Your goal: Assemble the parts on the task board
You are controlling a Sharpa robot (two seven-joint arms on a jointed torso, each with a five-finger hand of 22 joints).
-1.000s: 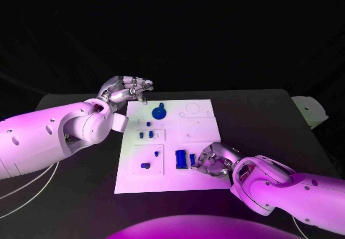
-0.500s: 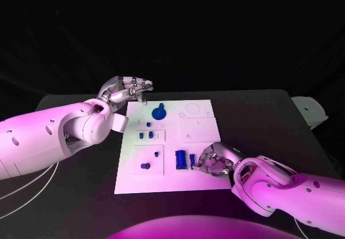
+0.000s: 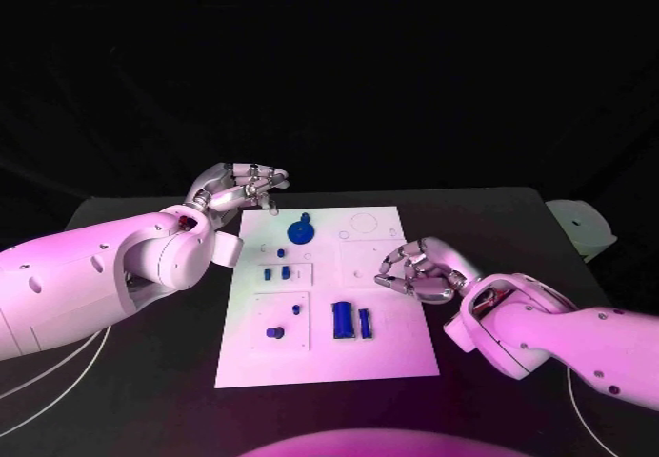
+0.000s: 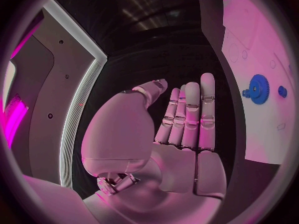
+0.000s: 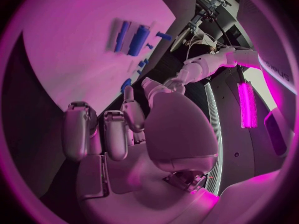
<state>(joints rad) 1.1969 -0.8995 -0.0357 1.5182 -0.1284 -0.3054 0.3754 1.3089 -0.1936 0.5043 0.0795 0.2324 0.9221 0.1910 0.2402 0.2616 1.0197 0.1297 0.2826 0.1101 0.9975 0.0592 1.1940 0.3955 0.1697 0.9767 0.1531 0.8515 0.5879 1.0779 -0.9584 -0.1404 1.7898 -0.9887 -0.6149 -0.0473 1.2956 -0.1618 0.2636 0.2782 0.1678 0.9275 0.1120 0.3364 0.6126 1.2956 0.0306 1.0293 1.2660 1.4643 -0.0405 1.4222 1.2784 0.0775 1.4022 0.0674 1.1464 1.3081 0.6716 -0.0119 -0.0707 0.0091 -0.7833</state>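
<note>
1. Task board (image 3: 391, 319) lies mid-worktop; blue parts (image 3: 350, 320) rest on its near and far halves.
2. Left hand (image 3: 245, 185), off the board's far-left corner, is loosely curled, nothing held.
3. Right hand (image 3: 417, 270), over the board's right edge, is curled in, empty.
4. Risk judged: curled fingers could knock parts aside on approach.

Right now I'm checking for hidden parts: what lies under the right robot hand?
Under the right robot hand lies the task board's right edge, bare white where it shows. The patch directly beneath the curled fingers is covered, so a small part there cannot be ruled out.
</note>
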